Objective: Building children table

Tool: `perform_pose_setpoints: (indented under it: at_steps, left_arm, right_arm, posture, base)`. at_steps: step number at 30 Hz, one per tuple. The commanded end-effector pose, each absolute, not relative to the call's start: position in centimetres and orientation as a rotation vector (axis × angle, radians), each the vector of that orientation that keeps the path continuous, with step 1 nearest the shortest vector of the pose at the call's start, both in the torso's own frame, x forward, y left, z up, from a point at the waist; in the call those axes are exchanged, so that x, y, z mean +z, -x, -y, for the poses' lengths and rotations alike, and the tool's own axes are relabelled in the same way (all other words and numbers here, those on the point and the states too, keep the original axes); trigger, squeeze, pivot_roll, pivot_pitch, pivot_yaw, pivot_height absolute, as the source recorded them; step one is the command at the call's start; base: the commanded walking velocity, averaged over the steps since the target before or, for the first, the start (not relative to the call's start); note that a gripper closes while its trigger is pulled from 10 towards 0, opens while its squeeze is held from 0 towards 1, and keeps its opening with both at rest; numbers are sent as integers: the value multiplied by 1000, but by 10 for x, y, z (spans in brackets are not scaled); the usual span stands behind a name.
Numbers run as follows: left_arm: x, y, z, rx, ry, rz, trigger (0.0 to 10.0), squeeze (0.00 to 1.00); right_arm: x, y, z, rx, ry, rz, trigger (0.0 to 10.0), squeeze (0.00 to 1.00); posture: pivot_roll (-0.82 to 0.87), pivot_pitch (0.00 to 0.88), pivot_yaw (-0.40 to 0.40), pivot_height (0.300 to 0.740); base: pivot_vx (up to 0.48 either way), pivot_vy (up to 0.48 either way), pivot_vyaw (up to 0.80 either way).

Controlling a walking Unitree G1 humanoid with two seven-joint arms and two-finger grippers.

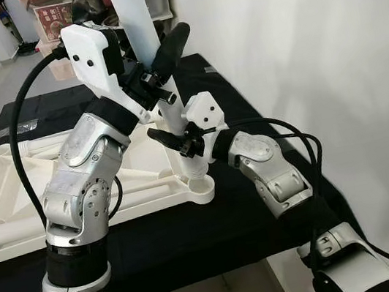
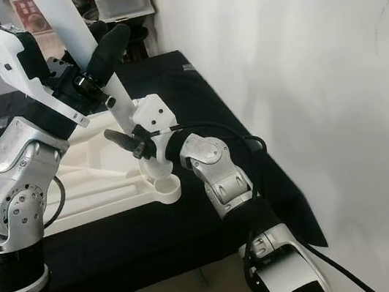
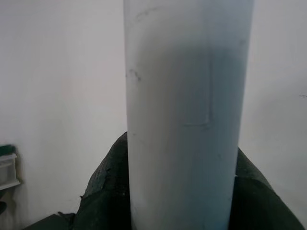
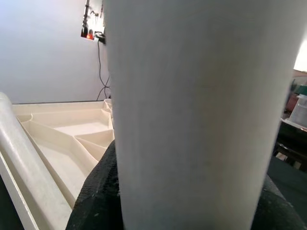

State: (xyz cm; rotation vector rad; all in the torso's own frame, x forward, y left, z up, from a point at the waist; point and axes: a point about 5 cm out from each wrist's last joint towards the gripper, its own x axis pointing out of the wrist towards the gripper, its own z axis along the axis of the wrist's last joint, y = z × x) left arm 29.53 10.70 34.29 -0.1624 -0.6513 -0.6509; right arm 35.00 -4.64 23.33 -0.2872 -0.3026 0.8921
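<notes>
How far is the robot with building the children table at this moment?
Done: the white tabletop lies upside down on the black cloth.

In hand: the left gripper holds one white leg higher up and the right gripper holds it near its base, above the corner socket.

Left: seating this leg; two other legs lie on the tabletop, unfitted.

Head eyes look down, wrist views close, all sharing table leg (image 1: 139, 21)

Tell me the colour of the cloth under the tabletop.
Black; the cloth shows best in the left eye view.
</notes>
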Motion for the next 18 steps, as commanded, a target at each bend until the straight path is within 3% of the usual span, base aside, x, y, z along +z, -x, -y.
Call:
perform_pose_setpoints:
  at_steps: [1, 8, 9, 10, 11, 12, 13, 14, 18]
  left_arm:
    - [351, -293, -107, -664, 189, 694, 0, 0]
    - [355, -292, -104, -681, 193, 709, 0, 0]
    - [356, -291, -104, -687, 196, 713, 0, 0]
    - [356, -291, -104, -687, 196, 713, 0, 0]
    - [357, -290, -103, -693, 198, 716, 0, 0]
    - [357, -290, -102, -698, 201, 718, 0, 0]
    - [357, -290, -102, -698, 201, 718, 0, 0]
    - [357, -289, -102, -700, 202, 719, 0, 0]
    - [358, -289, -99, -711, 213, 720, 0, 0]
  right_arm:
    - [219, -349, 41, 914, 311, 235, 10000, 1000]
    - [204, -353, 40, 871, 338, 161, 10000, 1000]
    - [199, -354, 41, 857, 338, 134, 10000, 816]
    - [199, -354, 41, 857, 338, 134, 10000, 816]
    - [196, -355, 41, 847, 332, 116, 10000, 608]
    - [193, -356, 41, 843, 321, 98, 10000, 75]
    - [193, -356, 41, 843, 321, 98, 10000, 75]
    - [191, -356, 41, 841, 316, 87, 10000, 0]
    - [189, -357, 39, 823, 287, 94, 10000, 0]
  posture:
    - [-107, 0, 28, 740]
    - [-100, 0, 23, 740]
    - [-99, 0, 21, 740]
    - [-99, 0, 21, 740]
    - [-99, 0, 21, 740]
    - [-97, 0, 21, 740]
    - [-97, 0, 21, 740]
    - [-97, 0, 21, 740]
    - [-96, 0, 21, 740]
  base:
    - [0, 0, 0]
    - [0, 0, 0]
    - [0, 0, 0]
    - [0, 0, 0]
    - [0, 0, 0]
    - [0, 0, 0]
    - [0, 0, 0]
    - [0, 0, 0]
    - [0, 0, 0]
